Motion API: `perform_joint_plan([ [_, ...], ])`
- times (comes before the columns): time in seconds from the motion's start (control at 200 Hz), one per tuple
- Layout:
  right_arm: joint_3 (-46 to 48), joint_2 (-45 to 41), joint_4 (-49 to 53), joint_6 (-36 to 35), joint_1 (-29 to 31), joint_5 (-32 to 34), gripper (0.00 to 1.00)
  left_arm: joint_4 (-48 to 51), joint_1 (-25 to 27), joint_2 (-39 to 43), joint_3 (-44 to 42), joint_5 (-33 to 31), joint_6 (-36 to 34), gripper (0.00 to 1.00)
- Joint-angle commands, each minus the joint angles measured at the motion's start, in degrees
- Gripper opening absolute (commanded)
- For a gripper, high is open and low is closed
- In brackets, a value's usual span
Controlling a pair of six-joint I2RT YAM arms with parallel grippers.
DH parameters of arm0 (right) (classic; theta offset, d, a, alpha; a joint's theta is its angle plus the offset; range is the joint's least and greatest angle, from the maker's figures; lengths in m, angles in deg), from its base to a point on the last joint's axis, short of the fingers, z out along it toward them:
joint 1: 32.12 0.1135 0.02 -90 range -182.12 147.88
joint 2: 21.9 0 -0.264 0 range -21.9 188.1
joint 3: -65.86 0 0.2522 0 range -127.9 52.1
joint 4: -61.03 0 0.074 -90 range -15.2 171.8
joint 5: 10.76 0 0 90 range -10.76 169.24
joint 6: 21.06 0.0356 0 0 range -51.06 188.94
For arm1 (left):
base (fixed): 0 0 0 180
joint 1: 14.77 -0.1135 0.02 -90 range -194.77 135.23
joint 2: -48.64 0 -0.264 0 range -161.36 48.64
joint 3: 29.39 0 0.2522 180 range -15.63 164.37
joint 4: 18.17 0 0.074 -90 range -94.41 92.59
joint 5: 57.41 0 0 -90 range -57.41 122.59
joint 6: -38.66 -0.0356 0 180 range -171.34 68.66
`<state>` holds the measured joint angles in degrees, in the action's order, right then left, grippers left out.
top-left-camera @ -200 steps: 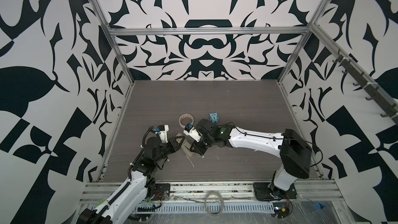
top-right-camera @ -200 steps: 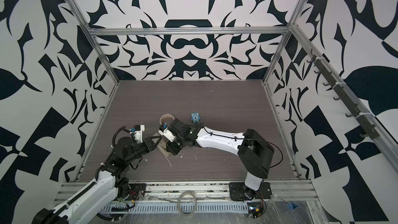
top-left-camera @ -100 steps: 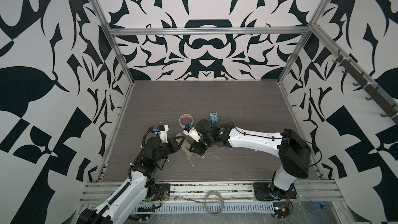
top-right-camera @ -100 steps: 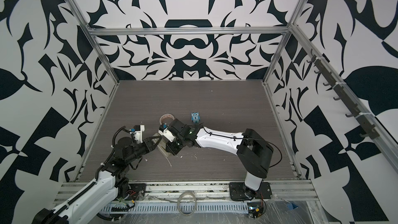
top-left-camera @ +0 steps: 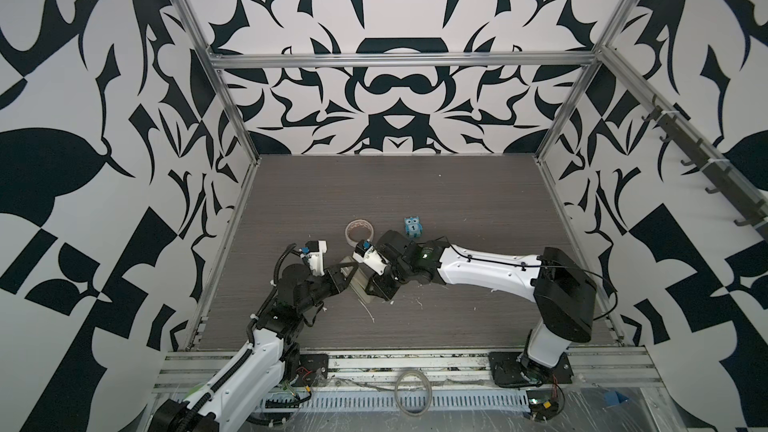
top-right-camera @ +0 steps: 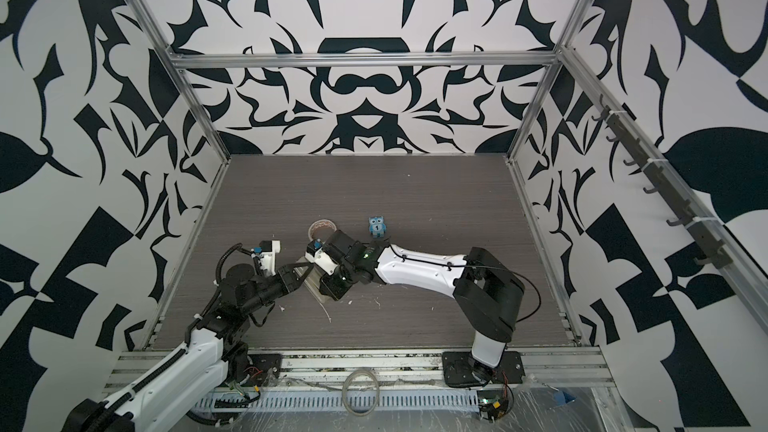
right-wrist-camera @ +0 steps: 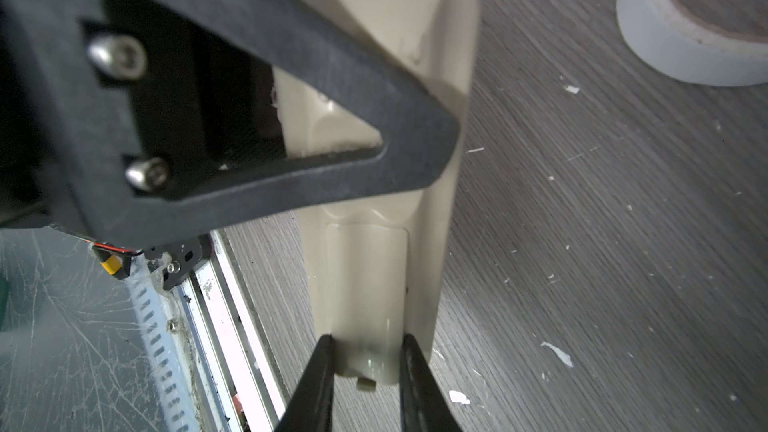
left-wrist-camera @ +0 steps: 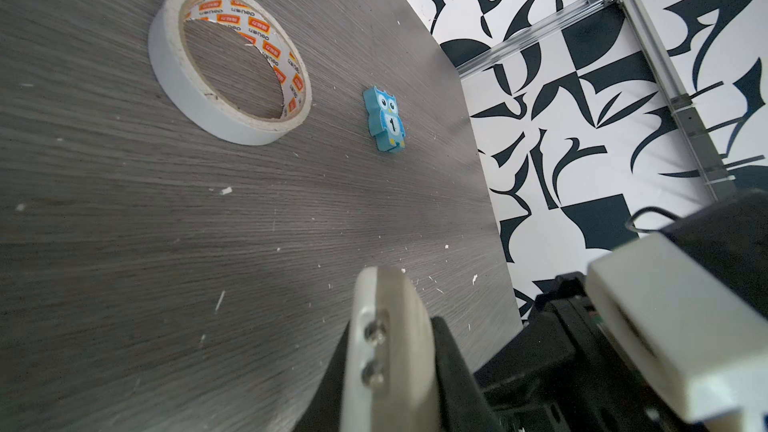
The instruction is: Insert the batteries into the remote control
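The remote control [top-left-camera: 358,282] [top-right-camera: 309,280] is held off the table between both grippers, near the front left. In the left wrist view it appears edge-on [left-wrist-camera: 386,351], clamped between the black fingers of my left gripper [left-wrist-camera: 390,371]. In the right wrist view its cream back faces the camera [right-wrist-camera: 440,160]. My right gripper [right-wrist-camera: 365,363] is shut on the end of the back cover panel [right-wrist-camera: 365,284], one finger on each side. A finger [right-wrist-camera: 291,118] of the left gripper crosses the remote's other end. The batteries are hidden from every view.
A roll of white tape [top-left-camera: 360,231] [left-wrist-camera: 228,64] lies flat just behind the grippers. A small blue owl figure [top-left-camera: 412,227] [left-wrist-camera: 386,120] stands to its right. White crumbs dot the grey wooden table [top-left-camera: 457,201]. An aluminium rail [top-left-camera: 415,363] runs along the front edge.
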<state>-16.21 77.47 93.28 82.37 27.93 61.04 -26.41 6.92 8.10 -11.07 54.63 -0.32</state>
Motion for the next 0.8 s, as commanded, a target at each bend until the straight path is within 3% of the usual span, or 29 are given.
perform_joint_plan([
  [0.0,-2.26,-0.71,-1.08,0.01,0.33,0.57,0.17,-4.37,0.19,0.45,-0.09,4.10,0.74,0.00],
  [0.24,-2.17,-1.46,-1.08,-0.07,0.43,1.65,0.30,-4.11,0.19,0.54,-0.08,3.96,0.85,0.00],
  [0.455,-1.98,-2.65,-1.25,-0.39,0.85,3.11,0.50,-4.49,0.19,0.70,-0.41,3.53,1.05,0.00],
  [0.795,-1.89,-4.68,-0.07,-1.13,1.19,4.75,0.59,-4.57,0.19,0.38,-0.78,3.54,1.21,0.00],
])
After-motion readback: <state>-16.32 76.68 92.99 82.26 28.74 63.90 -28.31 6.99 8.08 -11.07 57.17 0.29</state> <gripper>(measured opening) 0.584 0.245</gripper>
